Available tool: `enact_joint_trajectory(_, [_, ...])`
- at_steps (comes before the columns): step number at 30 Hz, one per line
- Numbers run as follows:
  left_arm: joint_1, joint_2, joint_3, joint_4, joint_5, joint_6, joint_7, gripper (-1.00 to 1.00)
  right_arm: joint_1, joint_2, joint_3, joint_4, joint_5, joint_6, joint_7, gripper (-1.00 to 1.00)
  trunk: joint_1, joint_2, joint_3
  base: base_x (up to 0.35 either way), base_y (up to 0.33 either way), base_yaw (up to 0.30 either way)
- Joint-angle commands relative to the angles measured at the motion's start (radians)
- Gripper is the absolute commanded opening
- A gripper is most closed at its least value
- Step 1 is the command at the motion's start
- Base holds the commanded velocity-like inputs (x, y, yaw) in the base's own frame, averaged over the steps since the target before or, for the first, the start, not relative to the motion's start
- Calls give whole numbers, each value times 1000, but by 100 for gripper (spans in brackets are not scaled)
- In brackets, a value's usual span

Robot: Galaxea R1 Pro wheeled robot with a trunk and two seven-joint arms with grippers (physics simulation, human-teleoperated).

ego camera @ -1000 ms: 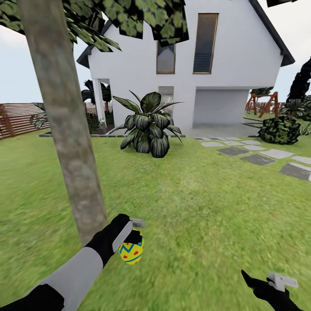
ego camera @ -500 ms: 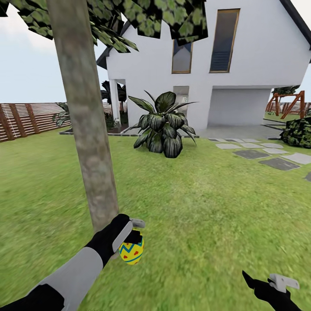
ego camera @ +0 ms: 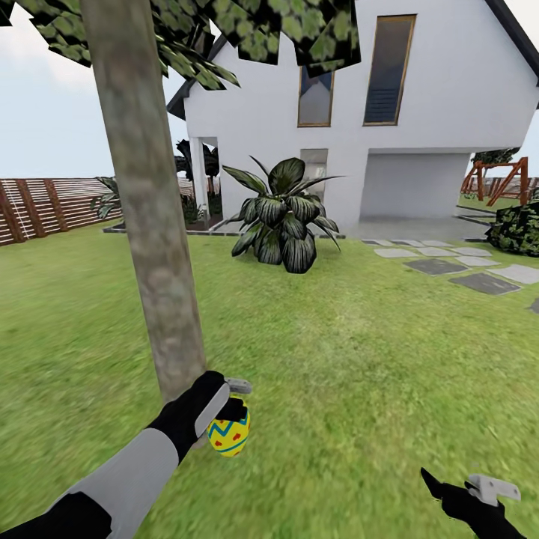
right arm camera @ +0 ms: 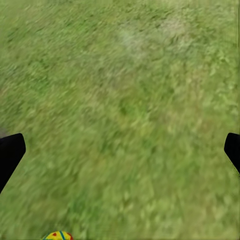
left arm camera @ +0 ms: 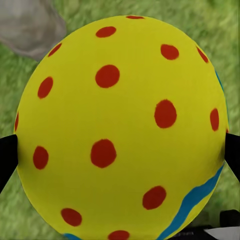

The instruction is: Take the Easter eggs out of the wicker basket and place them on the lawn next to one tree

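Though small in head view, egg [left arm camera: 120,130] dots wrist-visible.

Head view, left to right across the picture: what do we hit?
Brown slatted wooden fence → grey-brown mottled tree trunk → yellow zigzag Easter egg in the left gripper → broad-leaved dark shrub → grey stepping stones.

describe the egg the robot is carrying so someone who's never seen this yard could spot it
Find the thick grey-brown tree on the lawn before the white house. By its base, the left gripper holds the Easter egg above the grass. It is the one bright yellow thing there, with red dots and blue zigzag bands.
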Motion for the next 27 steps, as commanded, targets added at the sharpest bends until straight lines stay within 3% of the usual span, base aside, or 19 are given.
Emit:
enact_joint_trajectory(1, [-1, 1, -4, 1, 11, 0, 9, -100, -1, -1, -2, -23, 2, 11, 6, 100, 4, -9, -5, 0, 0, 0])
enact_joint_trajectory(3, [-1, 1, -4, 3, 11, -2, 9, -100, -3, -1, 3, -118, 1, 68, 5, 100, 12, -23, -11, 0, 0, 0])
enact_joint_trajectory(6, [-1, 0, -4, -1, 11, -3, 10, -100, -29, -4, 9, -239, 9, 265, 0, 100, 23, -44, -21, 0, 0, 0])
enact_joint_trajectory(10, [-1, 1, -4, -3, 11, -4, 8, -100, -86, -3, 14, -274, 12, 365, -3, 100, 39, -72, -33, 0, 0, 0])
enact_joint_trajectory(18, [-1, 0, -4, -4, 11, -4, 9, -100, -96, 2, 41, -278, 9, 380, 0, 100, 69, -128, -58, 0, 0, 0])
enact_joint_trajectory(27, [-1, 1, -3, -3, 11, -5, 9, -100, -96, -1, 44, -276, 9, 380, 1, 100, 104, -191, -86, 0, 0, 0])
